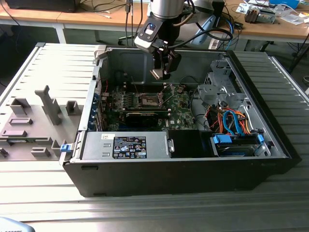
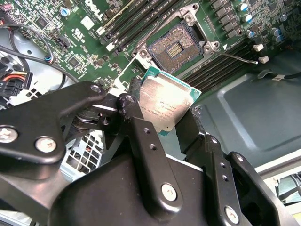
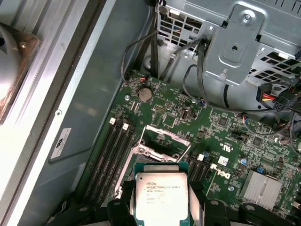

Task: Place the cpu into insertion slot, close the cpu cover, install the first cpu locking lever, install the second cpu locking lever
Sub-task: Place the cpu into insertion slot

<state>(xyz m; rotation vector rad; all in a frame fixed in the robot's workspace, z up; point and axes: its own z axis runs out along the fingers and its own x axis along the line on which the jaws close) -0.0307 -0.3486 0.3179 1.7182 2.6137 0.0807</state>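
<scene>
Got my gripper (image 2: 163, 109) pinching the cpu (image 3: 161, 195) by its edges, hanging above the bare insertion slot (image 2: 175, 47), not touching it.

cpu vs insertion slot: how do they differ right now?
The cpu is clamped in the gripper, raised clear of the board; the insertion slot sits fixed on the green motherboard. The cpu shows a plain silvery top with a green edge; the insertion slot shows a dark centre inside a silvery rim. The insertion slot is open and empty; the cpu is not yet seated. Both are square.
</scene>
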